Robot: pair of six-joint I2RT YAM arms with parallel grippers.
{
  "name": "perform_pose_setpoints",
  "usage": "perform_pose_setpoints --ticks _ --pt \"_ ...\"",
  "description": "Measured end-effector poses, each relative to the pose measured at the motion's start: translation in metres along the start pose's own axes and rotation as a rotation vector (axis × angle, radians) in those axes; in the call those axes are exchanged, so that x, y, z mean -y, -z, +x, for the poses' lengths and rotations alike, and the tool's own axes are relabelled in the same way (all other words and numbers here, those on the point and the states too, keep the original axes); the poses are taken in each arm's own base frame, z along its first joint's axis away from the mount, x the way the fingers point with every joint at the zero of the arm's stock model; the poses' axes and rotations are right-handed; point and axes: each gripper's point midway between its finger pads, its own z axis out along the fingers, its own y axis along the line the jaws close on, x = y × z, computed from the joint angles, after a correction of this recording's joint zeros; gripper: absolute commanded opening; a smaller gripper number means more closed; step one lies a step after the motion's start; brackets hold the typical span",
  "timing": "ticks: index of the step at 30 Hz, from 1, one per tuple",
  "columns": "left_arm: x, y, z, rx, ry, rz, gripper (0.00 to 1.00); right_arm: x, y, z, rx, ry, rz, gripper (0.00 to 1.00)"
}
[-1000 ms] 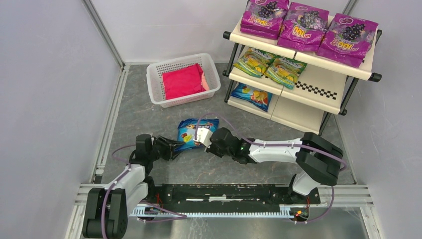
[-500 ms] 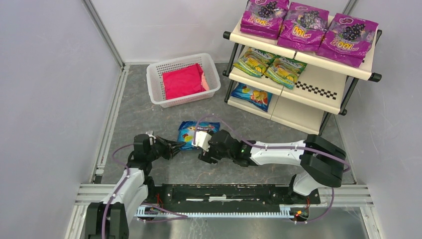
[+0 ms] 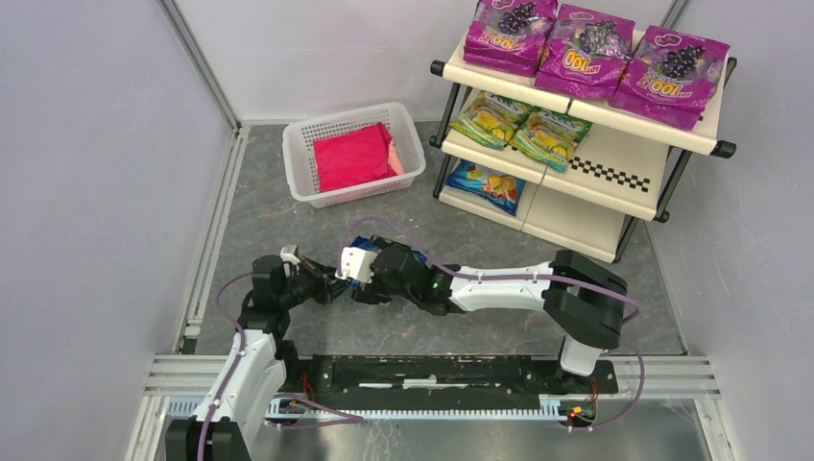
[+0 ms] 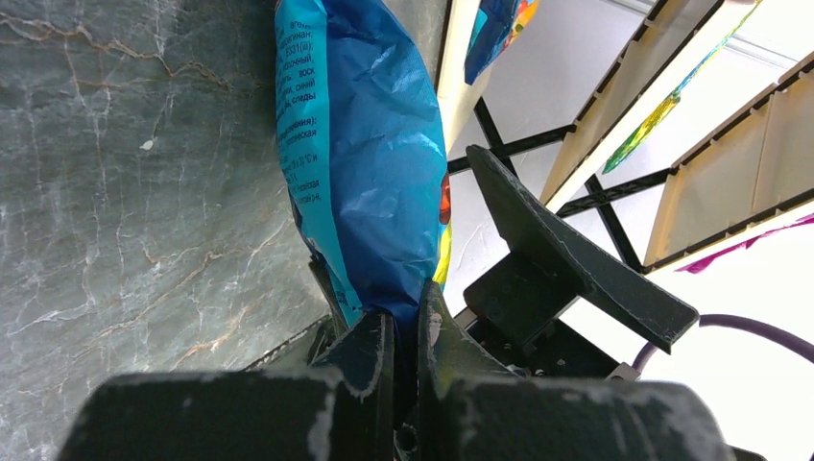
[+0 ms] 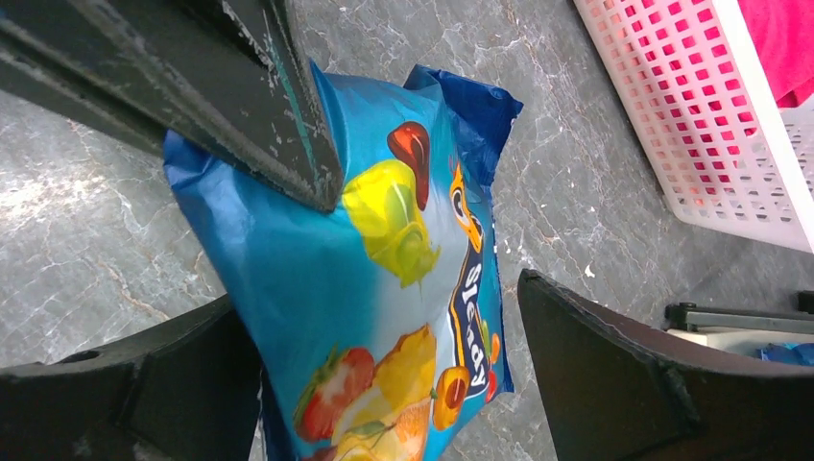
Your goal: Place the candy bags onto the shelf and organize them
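**Blue bag pinched on edge, 2 end effectors at work**

The blue bag (image 4: 365,173) is held on edge low over the table (image 3: 288,221), near the arm bases and well apart from the shelf (image 3: 576,216). Whether it touches the table cannot be told. Your left end effector (image 4: 403,331) is narrowed to a pinch on 1 seam of the bag. Your right end effector (image 5: 379,298) is spread wide, with 1 finger on each side of the bag and neither one pressing it.

Handling, as judged: the bag is thin glossy film, light, soft and puffed. Expect it to sag and swing from 1 pinch, and expect the film to slip under smooth pads. Take hold across a flat seam or a corner, not the bulging middle.

Surface and room: the table is grey, marbled and flat, and it gives little purchase under a bag lying down. The shelf tiers slant toward you.
- Top tier: 3 purple bags (image 3: 586,48).
- Middle tier: 2 green-yellow bags (image 3: 547,134), with bare cream to their right.
- Bottom tier: 1 shelved blue bag (image 3: 487,184) at the left, with bare cream beside it. This is the likely slot, and it sits low under the tier above.

A basket (image 3: 299,163) holding a pink cloth (image 3: 353,156) stands left of the shelf. Walls (image 3: 96,192) close in on both sides, so keep your swing compact.
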Motion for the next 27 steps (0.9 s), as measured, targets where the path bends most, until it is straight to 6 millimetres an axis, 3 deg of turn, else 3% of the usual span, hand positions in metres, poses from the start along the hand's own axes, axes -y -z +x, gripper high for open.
perform_pose_setpoints --ticks 9,14,18,20,23,25,27 --pt "0.021 0.006 0.005 -0.023 -0.008 0.017 0.02 0.0 -0.013 0.017 -0.064 -0.007 0.049 0.98" --pt "0.034 0.01 0.006 -0.022 -0.046 0.017 0.02 0.001 -0.017 0.022 -0.084 -0.044 0.078 0.82" --pt "0.034 0.01 0.006 -0.022 -0.048 0.017 0.06 0.0 -0.017 0.02 -0.072 -0.075 0.075 0.53" --pt "0.034 0.01 0.006 -0.023 -0.057 0.017 0.19 -0.001 -0.017 0.019 -0.064 -0.088 0.073 0.44" --pt "0.033 0.012 0.009 -0.031 -0.08 0.001 0.59 -0.003 -0.012 0.019 -0.039 -0.111 0.068 0.34" --pt "0.04 0.016 0.012 -0.043 -0.119 -0.003 0.73 -0.003 -0.007 0.021 -0.035 -0.116 0.066 0.28" --pt "0.052 0.021 0.013 -0.039 -0.175 -0.007 0.8 -0.001 -0.001 0.024 -0.032 -0.126 0.07 0.24"
